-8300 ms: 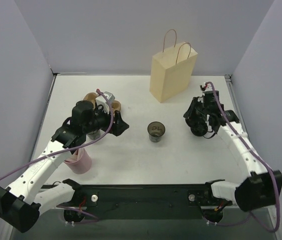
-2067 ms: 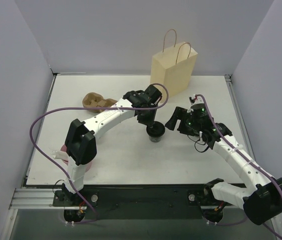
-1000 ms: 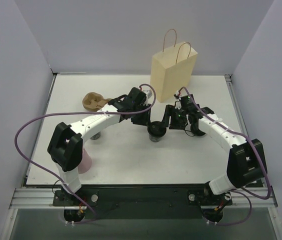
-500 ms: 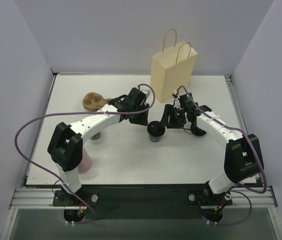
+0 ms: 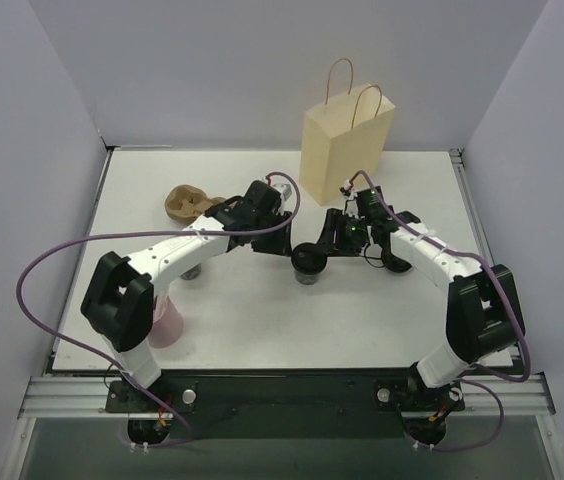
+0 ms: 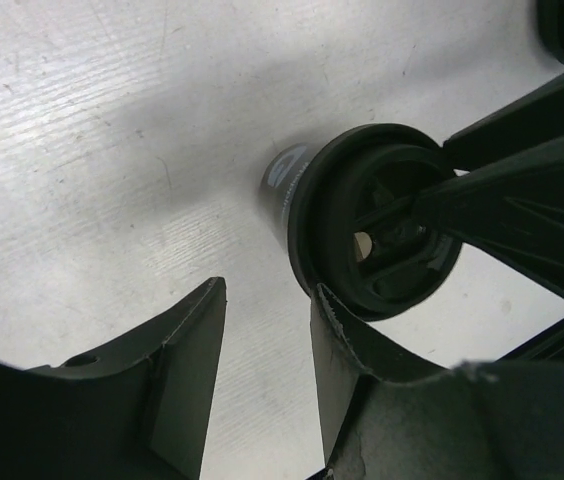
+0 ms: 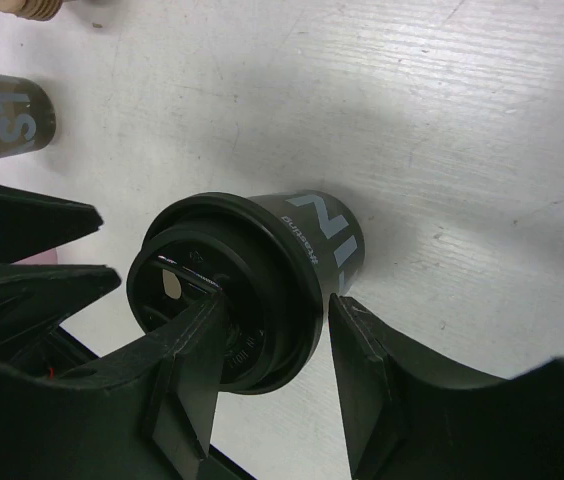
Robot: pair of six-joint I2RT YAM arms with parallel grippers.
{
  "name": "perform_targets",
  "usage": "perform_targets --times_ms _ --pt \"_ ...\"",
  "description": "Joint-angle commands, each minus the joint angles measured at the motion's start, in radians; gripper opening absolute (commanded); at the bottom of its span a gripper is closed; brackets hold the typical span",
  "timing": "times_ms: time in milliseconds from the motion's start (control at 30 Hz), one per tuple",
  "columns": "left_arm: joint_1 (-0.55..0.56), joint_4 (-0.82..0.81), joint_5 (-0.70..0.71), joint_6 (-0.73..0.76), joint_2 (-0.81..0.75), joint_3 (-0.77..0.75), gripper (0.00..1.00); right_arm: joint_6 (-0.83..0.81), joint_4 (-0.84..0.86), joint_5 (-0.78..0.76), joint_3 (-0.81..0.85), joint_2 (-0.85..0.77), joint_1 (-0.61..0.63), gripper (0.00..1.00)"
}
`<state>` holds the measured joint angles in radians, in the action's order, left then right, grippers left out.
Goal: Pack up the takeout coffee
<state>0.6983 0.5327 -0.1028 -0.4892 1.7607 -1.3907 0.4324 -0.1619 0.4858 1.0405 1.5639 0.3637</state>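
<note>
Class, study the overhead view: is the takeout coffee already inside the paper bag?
No, the takeout coffee stands on the table, outside the paper bag and apart from it.

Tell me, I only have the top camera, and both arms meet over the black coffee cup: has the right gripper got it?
Observer: On the right wrist camera the right gripper is at the takeout coffee, one finger over its lid and the other just past the rim. I cannot tell whether they press it.
Operator: And the left gripper?
Observer: The left wrist camera shows the left gripper open, with only bare table between its fingers and the cup just beyond one tip.
</note>
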Motion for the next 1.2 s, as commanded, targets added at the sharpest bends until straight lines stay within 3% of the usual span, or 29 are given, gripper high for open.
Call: perform_targets --times_ms 0,267,467,833,1167 --pt "-0.005 -0.050 0.060 0.001 -0.139 0.005 0.50 -0.015 0.007 0.034 -0.017 0.030 0.029 0.44" --pt "-0.005 -0.111 0.029 0.008 -0.240 0.105 0.53 0.043 0.068 0.054 -0.056 0.028 0.080 0.41" --pt "-0.006 -0.203 -0.009 -0.038 -0.332 0.286 0.54 0.091 0.130 0.034 -0.137 -0.002 0.100 0.41" --pt "-0.115 -0.519 -0.198 -0.192 -0.399 0.533 0.50 0.129 0.188 0.017 -0.189 -0.030 0.110 0.39" --pt "-0.134 -0.620 -0.244 -0.200 -0.330 0.559 0.48 0.143 0.206 0.019 -0.201 -0.030 0.110 0.38"
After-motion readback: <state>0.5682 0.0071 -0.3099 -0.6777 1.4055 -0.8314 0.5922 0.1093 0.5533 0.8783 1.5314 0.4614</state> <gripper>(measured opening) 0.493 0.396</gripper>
